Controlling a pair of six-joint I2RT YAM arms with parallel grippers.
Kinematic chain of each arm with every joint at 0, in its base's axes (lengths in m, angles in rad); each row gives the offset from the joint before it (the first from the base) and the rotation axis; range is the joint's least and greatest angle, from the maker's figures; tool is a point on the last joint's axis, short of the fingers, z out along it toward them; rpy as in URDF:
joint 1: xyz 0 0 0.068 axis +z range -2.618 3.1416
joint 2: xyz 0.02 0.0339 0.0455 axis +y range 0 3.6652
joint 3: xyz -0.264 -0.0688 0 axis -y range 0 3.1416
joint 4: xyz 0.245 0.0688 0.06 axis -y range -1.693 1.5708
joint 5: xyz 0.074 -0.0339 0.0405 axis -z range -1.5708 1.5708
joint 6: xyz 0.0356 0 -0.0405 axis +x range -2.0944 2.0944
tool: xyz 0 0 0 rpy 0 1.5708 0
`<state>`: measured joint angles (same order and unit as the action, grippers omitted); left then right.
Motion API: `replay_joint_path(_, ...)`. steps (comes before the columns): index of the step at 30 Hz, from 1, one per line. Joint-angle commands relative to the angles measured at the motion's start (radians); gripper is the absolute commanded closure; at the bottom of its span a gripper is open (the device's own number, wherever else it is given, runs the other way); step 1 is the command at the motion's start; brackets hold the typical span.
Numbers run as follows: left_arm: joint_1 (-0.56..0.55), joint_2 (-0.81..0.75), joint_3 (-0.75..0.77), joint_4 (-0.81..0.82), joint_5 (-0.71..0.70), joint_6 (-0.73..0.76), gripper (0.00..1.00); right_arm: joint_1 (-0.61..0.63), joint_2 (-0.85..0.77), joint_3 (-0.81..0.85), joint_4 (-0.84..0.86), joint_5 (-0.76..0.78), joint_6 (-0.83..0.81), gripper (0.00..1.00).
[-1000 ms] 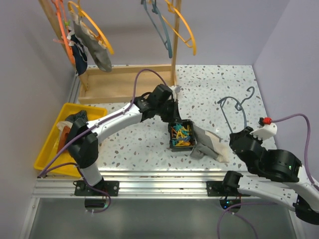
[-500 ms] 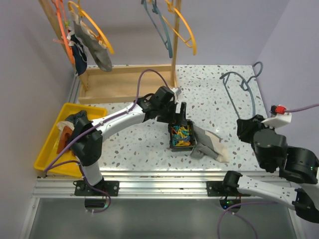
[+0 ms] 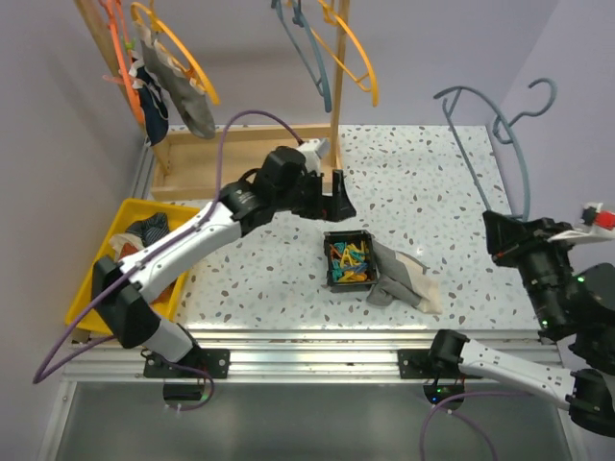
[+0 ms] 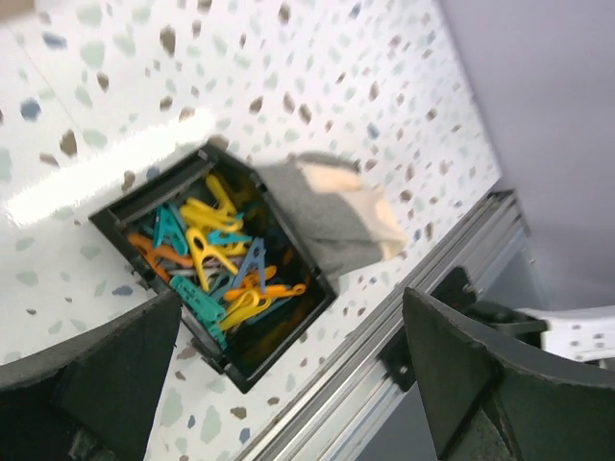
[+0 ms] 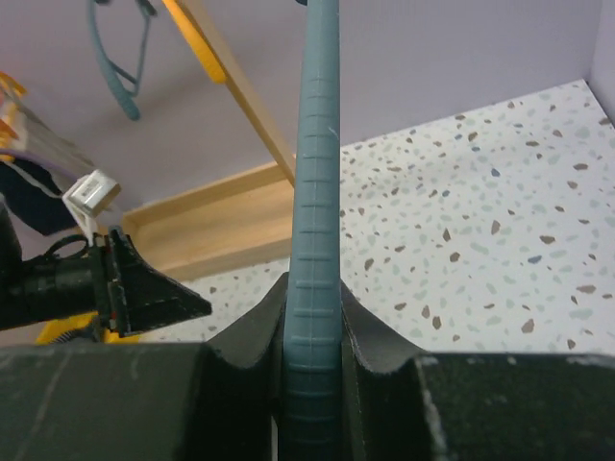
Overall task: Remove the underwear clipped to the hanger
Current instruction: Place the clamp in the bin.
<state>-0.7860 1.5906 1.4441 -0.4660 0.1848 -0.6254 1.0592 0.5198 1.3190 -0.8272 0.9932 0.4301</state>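
Table (image 3: 423, 182): we see a speckled white top with both arm bases at its near edge.
Wooden rack (image 3: 240, 154): it stands at the rear left, with an orange hanger (image 3: 178, 53) on its post.
Left arm (image 3: 192, 240): we see it stretched long and low from its base towards the table's middle, wrist angled down.
Right arm (image 3: 562, 298): it is lifted high at the right edge, wrist pointing to the rear.
Yellow tray (image 3: 91, 279): it sits at the left edge and holds the tray underwear (image 3: 144, 230), dark and rust-brown.
Blue-grey hanger (image 5: 315, 192): it is held up in the air over the table's right side.
Hung underwear (image 3: 187, 101): it is on the orange hanger.
Grey underwear (image 3: 404, 279): we find it lying flat, touching the clip box's right side.
Clip box (image 3: 348, 233): black, and full of coloured clips (image 4: 216, 259).
Left gripper (image 3: 336, 199): its fingers are spread wide and empty, hovering just behind the clip box.
Right gripper (image 5: 312, 384): it is pinched tight around the blue-grey hanger's bar.
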Motion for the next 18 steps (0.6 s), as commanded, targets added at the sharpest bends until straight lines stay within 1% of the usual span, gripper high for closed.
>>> replay_joint_path(1,0.05,-0.177,0.006,0.087,-0.008,-0.02,0.0,-0.002,-0.056,0.04,0.186,-0.05,-0.114,1.0)
replay_joint_path(3,0.077,-0.225,-0.022,0.09,-0.007,-0.03,0.0,-0.002,-0.081,0.054,0.229,-0.08,-0.134,1.0)
replay_joint_path(4,0.085,-0.275,-0.049,0.09,-0.007,-0.031,0.0,-0.002,-0.092,0.051,0.255,-0.135,-0.143,1.0)
replay_joint_path(6,0.102,-0.323,-0.079,0.086,-0.024,-0.037,0.0,-0.001,-0.107,0.043,0.338,-0.203,-0.163,1.0)
replay_joint_path(7,0.106,-0.372,-0.106,0.087,-0.033,-0.04,0.0,-0.001,-0.096,0.054,0.347,-0.282,-0.165,1.0)
replay_joint_path(10,0.11,-0.463,-0.152,0.072,-0.09,-0.054,0.0,0.001,0.014,0.144,0.301,-0.428,-0.148,1.0)
replay_joint_path(11,0.111,-0.484,-0.162,0.067,-0.123,-0.066,0.0,0.001,0.055,0.169,0.28,-0.523,-0.139,1.0)
replay_joint_path(12,0.113,-0.527,-0.18,0.052,-0.14,-0.072,0.0,0.001,0.125,0.21,0.275,-0.554,-0.137,1.0)
replay_joint_path(14,0.113,-0.567,-0.192,0.038,-0.179,-0.082,0.0,-0.001,0.201,0.244,0.264,-0.652,-0.146,1.0)
replay_joint_path(15,0.113,-0.602,-0.2,0.015,-0.183,-0.085,0.0,-0.001,0.27,0.268,0.264,-0.681,-0.152,1.0)
replay_joint_path(16,0.113,-0.619,-0.203,0.003,-0.226,-0.086,0.0,0.001,0.299,0.278,0.266,-0.706,-0.162,1.0)
replay_joint_path(18,0.113,-0.668,-0.209,-0.035,-0.252,-0.089,0.0,-0.001,0.36,0.301,0.287,-0.76,-0.185,1.0)
